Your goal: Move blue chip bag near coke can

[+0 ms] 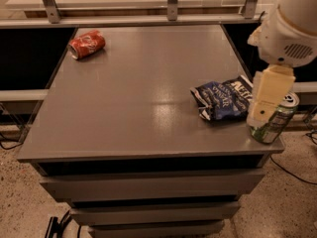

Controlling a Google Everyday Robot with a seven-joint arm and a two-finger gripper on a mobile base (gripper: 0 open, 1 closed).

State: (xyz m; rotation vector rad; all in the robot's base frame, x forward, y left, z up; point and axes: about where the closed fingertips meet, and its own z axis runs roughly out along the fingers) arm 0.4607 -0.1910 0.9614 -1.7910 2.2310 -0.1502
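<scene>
The blue chip bag [223,99] lies crinkled and flat on the right side of the grey table [138,98], near the right edge. The coke can [86,44] lies on its side at the table's far left corner, far from the bag. My arm comes in from the upper right. Its white joint [290,31] hangs above the table's right edge, and the cream gripper [267,100] hangs down just right of the bag, covering the bag's right end.
A green can [275,123] stands upright at the table's front right corner, partly behind the gripper and close to the bag. A metal rail with posts [172,1] runs along the table's far side. Drawers sit below the tabletop.
</scene>
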